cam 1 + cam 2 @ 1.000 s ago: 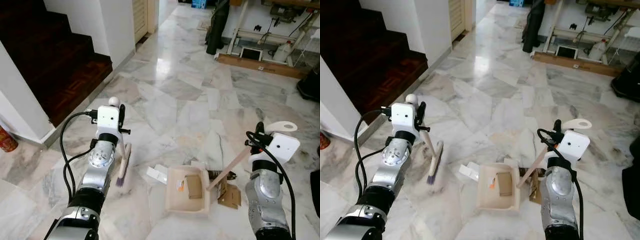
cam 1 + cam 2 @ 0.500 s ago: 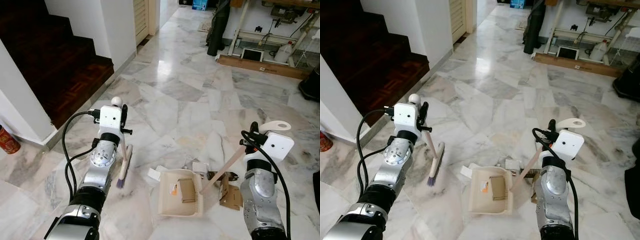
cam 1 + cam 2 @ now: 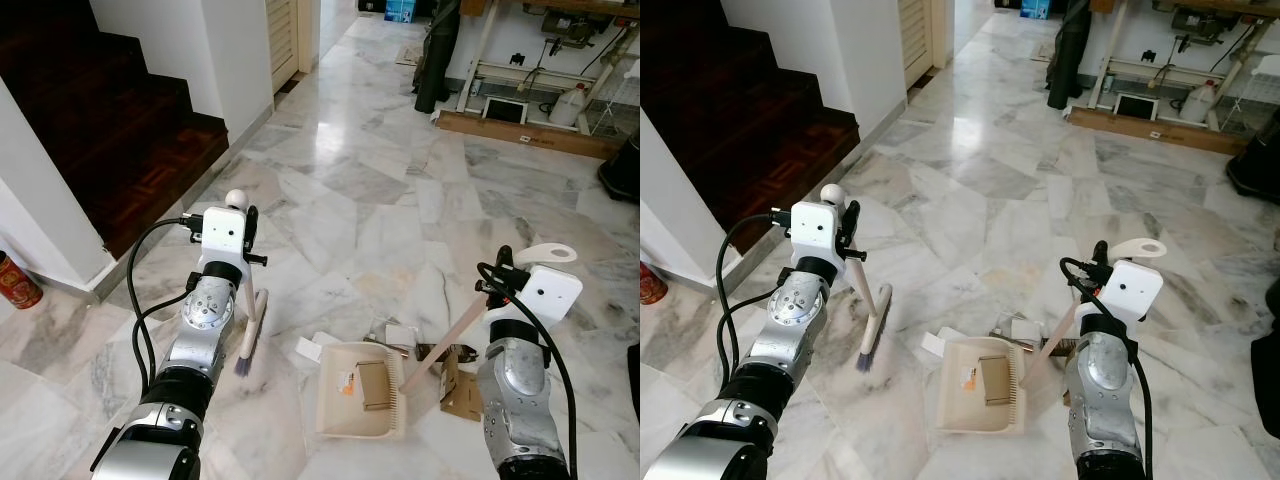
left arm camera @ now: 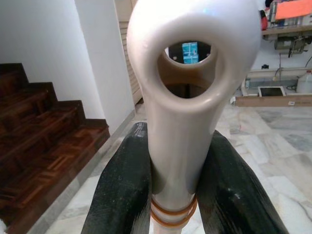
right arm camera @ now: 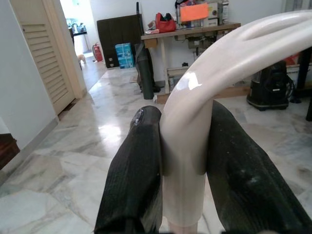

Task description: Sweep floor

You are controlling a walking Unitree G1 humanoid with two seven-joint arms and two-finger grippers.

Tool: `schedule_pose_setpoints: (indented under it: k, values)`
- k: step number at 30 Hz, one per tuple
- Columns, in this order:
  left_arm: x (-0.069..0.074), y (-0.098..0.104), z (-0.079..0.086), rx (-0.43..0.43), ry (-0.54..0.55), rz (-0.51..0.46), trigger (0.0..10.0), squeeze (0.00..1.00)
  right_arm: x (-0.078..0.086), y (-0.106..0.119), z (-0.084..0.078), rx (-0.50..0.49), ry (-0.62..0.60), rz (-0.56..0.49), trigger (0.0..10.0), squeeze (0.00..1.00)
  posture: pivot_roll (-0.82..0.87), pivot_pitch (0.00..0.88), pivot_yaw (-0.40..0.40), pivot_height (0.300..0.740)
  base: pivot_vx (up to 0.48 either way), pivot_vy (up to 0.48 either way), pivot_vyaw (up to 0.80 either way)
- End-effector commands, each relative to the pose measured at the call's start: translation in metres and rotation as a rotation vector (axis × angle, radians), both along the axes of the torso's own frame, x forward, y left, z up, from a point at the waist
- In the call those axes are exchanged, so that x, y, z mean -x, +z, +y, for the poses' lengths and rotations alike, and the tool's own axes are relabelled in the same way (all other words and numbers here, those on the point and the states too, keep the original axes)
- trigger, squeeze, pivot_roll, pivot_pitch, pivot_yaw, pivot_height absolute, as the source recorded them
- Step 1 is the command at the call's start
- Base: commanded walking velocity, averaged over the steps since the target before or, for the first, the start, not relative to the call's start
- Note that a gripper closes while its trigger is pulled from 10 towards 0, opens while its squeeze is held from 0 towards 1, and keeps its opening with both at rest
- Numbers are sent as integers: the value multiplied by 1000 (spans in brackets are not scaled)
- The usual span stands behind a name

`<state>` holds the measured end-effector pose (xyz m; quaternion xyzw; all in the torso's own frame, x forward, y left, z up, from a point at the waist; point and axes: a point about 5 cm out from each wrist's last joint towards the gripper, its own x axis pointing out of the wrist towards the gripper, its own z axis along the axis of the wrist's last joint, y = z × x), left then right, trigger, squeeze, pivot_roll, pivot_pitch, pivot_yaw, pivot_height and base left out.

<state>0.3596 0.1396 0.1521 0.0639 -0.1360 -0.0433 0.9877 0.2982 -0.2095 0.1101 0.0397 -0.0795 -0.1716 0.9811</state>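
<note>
Gripped the brush (image 3: 249, 335) in the left gripper (image 4: 176, 134), black fingers (image 4: 122, 190) clamped on either side of the cream handle just below its hanging hole, bristles down on the marble floor (image 3: 380, 200) to the left of the dustpan (image 3: 340, 415). Held the dustpan handle (image 3: 445, 338) in the right gripper (image 5: 184, 108), closed tight around the curved top of the stick, pan resting flat on the floor with its open mouth toward the brush. Carried one flat piece of cardboard (image 3: 373, 385) in the pan already. Left a white scrap (image 3: 310, 348) on the tiles between bristles and pan, a few small bits (image 3: 400, 335) just behind the pan's far wall, and a brown cardboard piece (image 3: 460, 392) just beside its right side. Looked like mid-collection, with the white scrap as the nearest target. Seemed best to turn or shift the pan so that its lip faced the scrap, press the lip flush to the tile, then draw the bristles low and slow from beyond the scrap toward the pan. Called for short strokes and a steady pan, since light paper could slide under a lifted lip or skate off on polished marble. Risked tipping out the cardboard with any sharp tilt.
</note>
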Motion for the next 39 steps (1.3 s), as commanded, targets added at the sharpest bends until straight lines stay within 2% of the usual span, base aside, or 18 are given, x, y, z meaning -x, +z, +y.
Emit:
schedule_pose_setpoints:
  k: [1,8,20,23,27,31,39]
  values:
    - [-1,11,-1,24,-8,-51,10000,0,-5,17,1,-7,1,-72,10000,0,35,0,-3,740,0,0,0]
    - [1,7,-3,11,-13,-40,10000,0,-4,17,4,-24,3,-69,10000,0,33,13,-6,740,0,0,0]
    - [-2,18,-7,43,-29,-74,10000,0,-4,19,2,-27,-11,-67,10000,0,33,70,-10,740,0,0,0]
    - [-1,20,-7,80,-33,-79,10000,0,-3,19,1,-34,-19,-66,10000,0,37,80,-11,740,-165,0,0]
    - [0,22,-6,66,-35,-95,10000,0,-1,17,1,-43,-26,-61,10000,0,45,88,-14,740,0,0,0]
    - [0,22,-5,64,-30,-94,10000,0,0,18,4,-33,-19,-59,10000,0,40,91,-15,740,-241,0,0]
    - [2,22,-8,88,-43,-92,10000,0,2,22,-2,-45,-42,-71,10000,0,32,107,-20,740,-250,0,0]
